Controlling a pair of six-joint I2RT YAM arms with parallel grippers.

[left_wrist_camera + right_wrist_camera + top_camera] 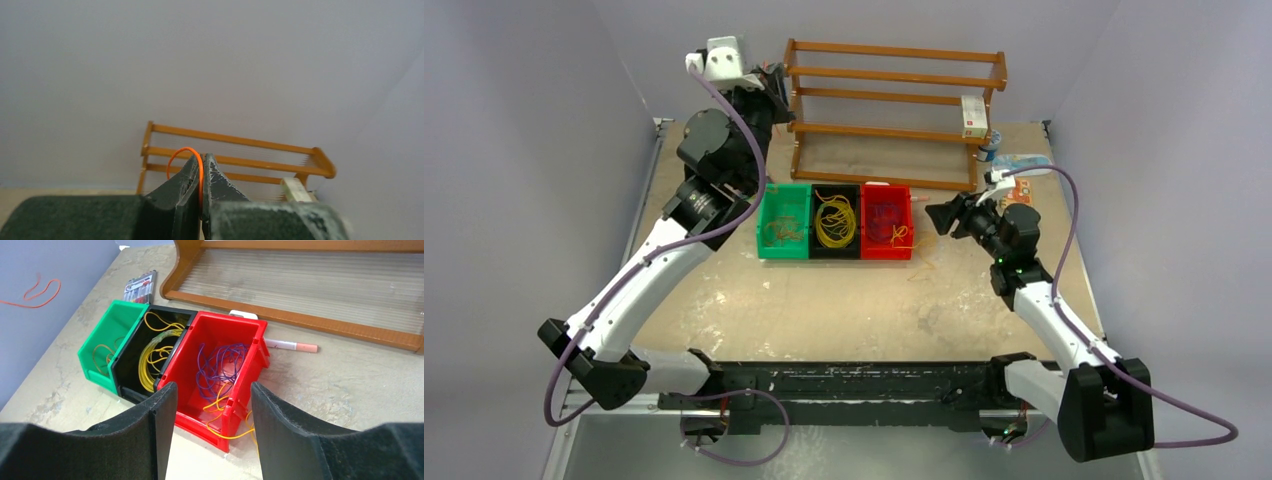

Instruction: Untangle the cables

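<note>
Orange, yellow, purple cables (220,365) in three bins (225,332); one orange loop (185,148) in left hand (202,160)

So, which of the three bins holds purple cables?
The red bin, at the end nearest the right gripper; the black bin has yellow cables, the green bin orange cables.

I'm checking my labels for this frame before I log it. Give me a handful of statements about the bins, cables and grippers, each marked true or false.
1. The left gripper is shut on an orange cable. True.
2. The right gripper is shut on a cable. False: it is open and holds nothing.
3. The black bin holds yellow cables. True.
4. The red bin sits between the other two bins. False: the black bin is in the middle, with the green bin on one side and the red bin on the other.
5. Some yellow strands hang over the red bin's rim. True.
</note>
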